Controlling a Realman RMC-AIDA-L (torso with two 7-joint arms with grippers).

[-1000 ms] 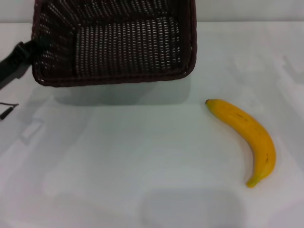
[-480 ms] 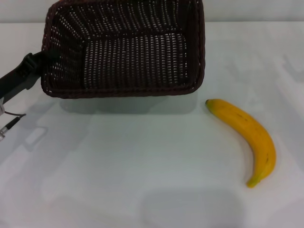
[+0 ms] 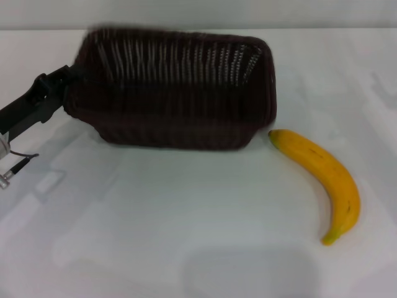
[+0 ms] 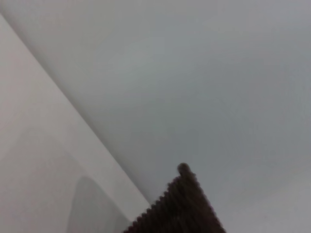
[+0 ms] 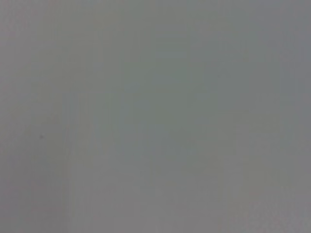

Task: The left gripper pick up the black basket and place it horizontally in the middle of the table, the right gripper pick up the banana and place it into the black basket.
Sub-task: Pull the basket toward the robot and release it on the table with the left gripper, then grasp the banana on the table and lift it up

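Note:
The black basket [image 3: 177, 90] is at the far middle of the white table [image 3: 186, 217], tilted so its near wall faces me. My left gripper [image 3: 65, 81] is opening at the basket's left rim and letting it go. A corner of the basket also shows in the left wrist view [image 4: 180, 208]. The yellow banana [image 3: 322, 177] lies on the table to the right of the basket, its near end greenish, its far end close to the basket's right corner. My right gripper is out of view; the right wrist view shows only a plain grey surface.
A thin cable end [image 3: 15, 164] hangs by my left arm at the table's left edge. Bare tabletop lies in front of the basket and to the left of the banana.
The basket has come toward me and lower, and has tipped so its opening turns away. The left arm moved right with it. The banana has not moved.

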